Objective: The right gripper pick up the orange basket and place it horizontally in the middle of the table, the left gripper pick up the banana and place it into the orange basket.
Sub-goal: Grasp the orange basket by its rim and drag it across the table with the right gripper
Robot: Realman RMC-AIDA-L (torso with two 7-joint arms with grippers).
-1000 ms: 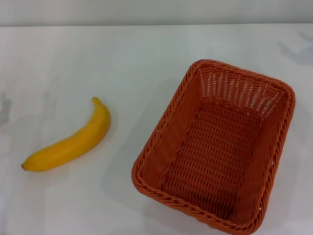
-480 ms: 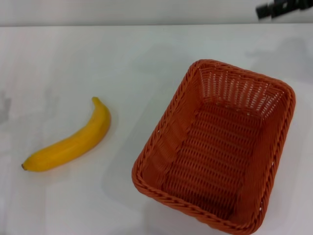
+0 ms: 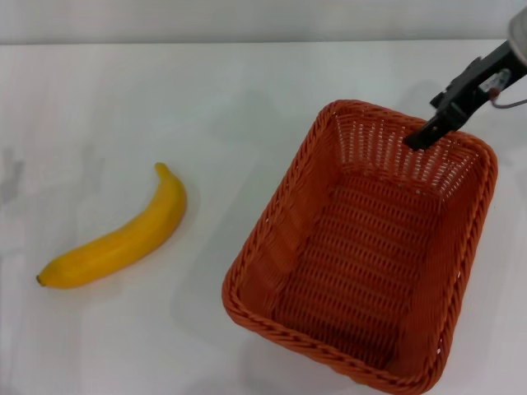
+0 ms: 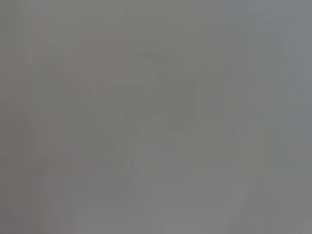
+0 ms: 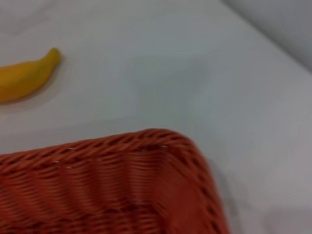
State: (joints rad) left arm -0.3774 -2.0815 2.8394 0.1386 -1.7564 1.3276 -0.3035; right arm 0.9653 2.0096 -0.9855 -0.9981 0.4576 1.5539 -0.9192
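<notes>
- Table (image 3: 247,90): plain white top, fills the frame.
- Banana (image 3: 119,234): yellow, lying flat, left of frame.
- Orange basket (image 3: 284,214): woven, rectangular, standing lower right.

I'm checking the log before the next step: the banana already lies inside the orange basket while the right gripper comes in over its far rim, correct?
Not quite. In the head view the banana lies on the table, left of the empty orange basket. The right gripper is indeed over its far rim.

No legible text, labels, brands, numbers or signs on the orange basket (image 3: 362,247), the banana (image 3: 119,239) or the table (image 3: 165,99).
</notes>
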